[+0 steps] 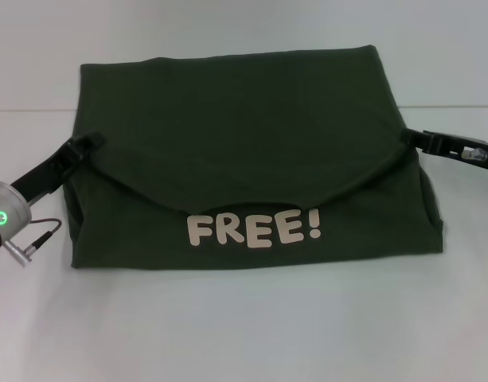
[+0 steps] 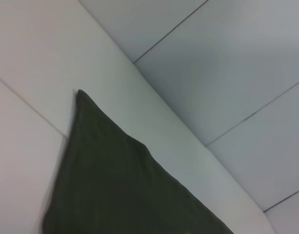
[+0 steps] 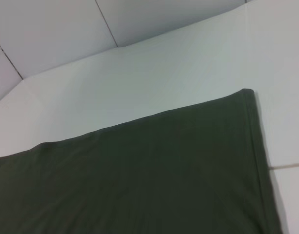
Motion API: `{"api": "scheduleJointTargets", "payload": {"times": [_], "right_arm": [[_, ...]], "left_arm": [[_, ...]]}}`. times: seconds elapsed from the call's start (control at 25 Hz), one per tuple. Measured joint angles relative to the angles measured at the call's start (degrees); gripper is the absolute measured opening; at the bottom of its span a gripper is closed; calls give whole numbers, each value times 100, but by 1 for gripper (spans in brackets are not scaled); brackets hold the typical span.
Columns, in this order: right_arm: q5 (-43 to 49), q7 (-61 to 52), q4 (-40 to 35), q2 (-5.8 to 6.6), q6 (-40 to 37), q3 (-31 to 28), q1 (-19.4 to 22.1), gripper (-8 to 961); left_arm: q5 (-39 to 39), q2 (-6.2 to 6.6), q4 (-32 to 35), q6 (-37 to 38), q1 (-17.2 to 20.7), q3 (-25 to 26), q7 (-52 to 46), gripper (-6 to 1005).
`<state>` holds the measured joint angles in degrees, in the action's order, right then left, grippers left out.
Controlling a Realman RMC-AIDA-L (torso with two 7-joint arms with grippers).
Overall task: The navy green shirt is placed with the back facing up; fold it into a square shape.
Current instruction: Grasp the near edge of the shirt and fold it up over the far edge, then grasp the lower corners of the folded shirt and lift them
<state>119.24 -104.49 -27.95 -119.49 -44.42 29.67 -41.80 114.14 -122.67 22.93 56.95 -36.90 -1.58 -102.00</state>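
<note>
The dark olive-green shirt [image 1: 236, 119] lies on the white table, partly folded. White letters "FREE!" [image 1: 253, 229] show on its near layer. An upper layer hangs over it, and its near edge sags in a curve between my two grippers. My left gripper [image 1: 89, 144] is opening at that layer's left corner. My right gripper [image 1: 411, 138] is opening at its right corner. The left wrist view shows green cloth [image 2: 115, 190] ending in a pointed corner. The right wrist view shows a flat spread of the shirt [image 3: 154, 170] with a hemmed corner.
The white table [image 1: 244, 334] extends in front of the shirt and on both sides. Its far edge meets a tiled wall [image 1: 435, 48] just behind the shirt. A cable [image 1: 40, 231] hangs from my left wrist near the shirt's left side.
</note>
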Motion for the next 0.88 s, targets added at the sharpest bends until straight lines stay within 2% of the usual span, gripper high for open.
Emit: {"api": "scheduleJointTargets", "payload": {"times": [0.08, 0.16, 0.28, 0.48, 0.6, 0.76, 0.88], "right_arm": [[-11, 0, -23, 20, -162, -22, 60, 403], [-30, 0, -64, 52, -453, -32, 135, 473], [-150, 0, -80, 121, -873, -44, 296, 568], [-311, 0, -91, 220, -1446, -29, 523, 718], [-282, 0, -116, 305, -1904, 12, 619, 808], [-241, 55, -175, 441, -2540, 161, 772, 929], [-234, 312, -192, 520, -2913, 372, 886, 924]], "left_arm": [[48, 35, -9, 109, 39, -15, -42, 167], [180, 121, 43, 462, 154, -123, -257, 197], [302, 257, 241, 969, 391, -270, -728, 333], [450, 261, 663, 1314, 648, -420, -1020, 541], [1073, 345, 1138, 1837, 770, -659, -1565, 658], [2011, 481, 1695, 2468, 764, -756, -2032, 671], [2421, 583, 1827, 2757, 649, -777, -2121, 673]]}}
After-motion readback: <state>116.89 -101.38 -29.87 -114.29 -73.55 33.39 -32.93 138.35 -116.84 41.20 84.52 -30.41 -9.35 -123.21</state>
